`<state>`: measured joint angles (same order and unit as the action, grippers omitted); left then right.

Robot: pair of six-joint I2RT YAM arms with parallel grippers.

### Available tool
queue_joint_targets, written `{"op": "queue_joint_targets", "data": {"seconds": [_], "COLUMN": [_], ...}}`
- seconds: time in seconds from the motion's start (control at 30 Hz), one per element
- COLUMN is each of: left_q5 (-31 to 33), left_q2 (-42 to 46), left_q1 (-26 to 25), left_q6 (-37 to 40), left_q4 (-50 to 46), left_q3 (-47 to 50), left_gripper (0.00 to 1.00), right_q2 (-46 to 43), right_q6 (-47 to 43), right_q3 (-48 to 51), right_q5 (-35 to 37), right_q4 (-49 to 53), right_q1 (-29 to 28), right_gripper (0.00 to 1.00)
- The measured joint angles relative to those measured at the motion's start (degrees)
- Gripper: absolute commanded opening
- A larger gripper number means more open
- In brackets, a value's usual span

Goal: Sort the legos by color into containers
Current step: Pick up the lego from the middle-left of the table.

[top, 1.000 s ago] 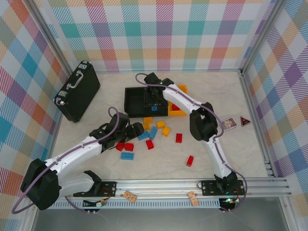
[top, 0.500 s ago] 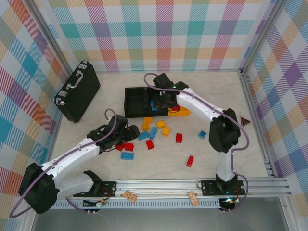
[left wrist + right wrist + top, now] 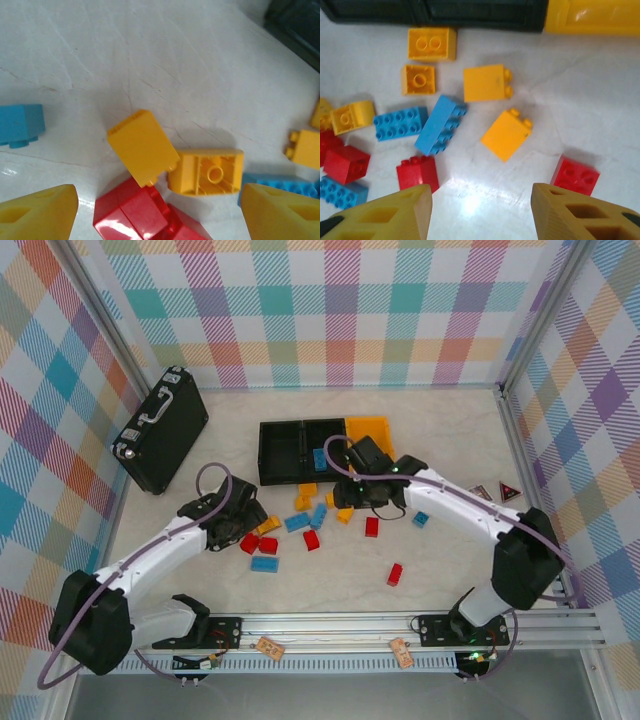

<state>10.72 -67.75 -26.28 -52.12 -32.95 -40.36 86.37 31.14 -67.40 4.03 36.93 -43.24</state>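
Yellow-orange, red and blue legos (image 3: pixel 312 540) lay scattered on the pale table (image 3: pixel 450 570) just in front of the three containers (image 3: pixel 285 478), with one blue brick (image 3: pixel 318 458) already inside the middle black bin (image 3: pixel 332 434). The left pincer (image 3: pixel 159 200) hung open above a red brick (image 3: pixel 142 216) and two yellow bricks (image 3: pixel 142 145), gripping nothing. The right pincer (image 3: pixel 481 200) was only partly open and empty over bricks near the yellow-orange bin (image 3: pixel 592 15).

Bare tabletop (image 3: pixel 440 562) lay open right of the lego cluster (image 3: pixel 310 525); bins (image 3: pixel 282 478) walled its far side, briefcase (image 3: pixel 160 430) far left.
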Motion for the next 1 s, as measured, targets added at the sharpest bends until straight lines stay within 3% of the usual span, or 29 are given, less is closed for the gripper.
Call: {"op": "queue_joint_targets", "data": {"seconds": [0.47,0.6,0.77,0.9,1.0], "left_q5": [-0.31,-0.22,-0.52,-0.26,-0.04], "left_q2": [-10.82,-12.57,-15.28,-15.30,-15.28], "left_q1": [4.70,4.72,4.74,5.03,5.05], "left_q6": [-3.13,-4.00,-4.76,-4.57,-3.85], "left_q4": [7.52,8.59,9.20,9.18,8.96], "left_q3": [0.00,-0.02,-0.02,-0.02,-0.28], "left_gripper": [0.84,0.75,0.51,0.38,0.34], "right_q2": [-5.20,-5.20,-5.20,-5.20,-5.20], "right_q6": [2.78,2.82,2.84,2.89,2.97], "right_q3": [9.90,9.99,9.99,9.99,9.99], "right_q5": [-8.59,-9.27,-8.98,-8.79,-8.81], "right_q4": [-10.93,-12.24,-12.48,-12.50,-12.52], "right_q1": [-8.61,-9.33,-9.33,-9.33,-9.33], "right_gripper": [0.59,0.59,0.59,0.59,0.59]}}
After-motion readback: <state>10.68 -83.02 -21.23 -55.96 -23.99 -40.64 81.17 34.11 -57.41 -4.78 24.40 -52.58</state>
